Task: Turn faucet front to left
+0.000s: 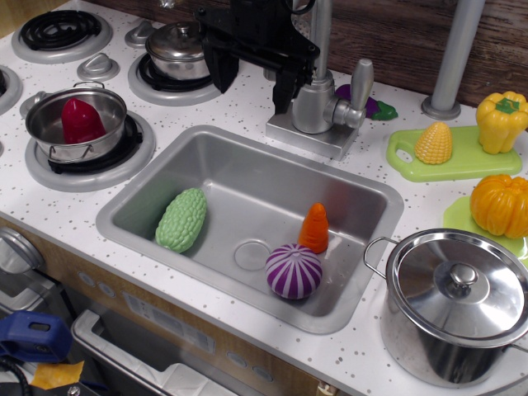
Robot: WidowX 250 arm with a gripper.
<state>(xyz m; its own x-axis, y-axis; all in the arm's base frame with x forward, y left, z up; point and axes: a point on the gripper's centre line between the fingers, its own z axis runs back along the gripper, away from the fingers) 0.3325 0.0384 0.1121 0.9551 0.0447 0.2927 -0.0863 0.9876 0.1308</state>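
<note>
The faucet (316, 103) is a grey metal tap on a square base plate (318, 139) behind the sink. Its thin upright pipe (322, 33) runs out of the top of the frame, and its stubby lever handle (360, 85) sticks out to the right. My black gripper (252, 95) hangs open just left of the faucet body, above the counter behind the sink rim. Its right finger (285, 92) is close beside the faucet body, and I cannot tell whether it touches. Nothing is between the fingers. The spout's end is hidden.
The sink (206, 148) holds a green gourd (181, 219), a carrot (314, 228) and a purple onion (294, 271). A lidded pot (454, 301) stands front right, and a pot with a red vegetable (78, 122) at the left. Corn (434, 143), a yellow pepper (501, 120), a pumpkin (500, 204) and a grey pole (452, 58) are at the right.
</note>
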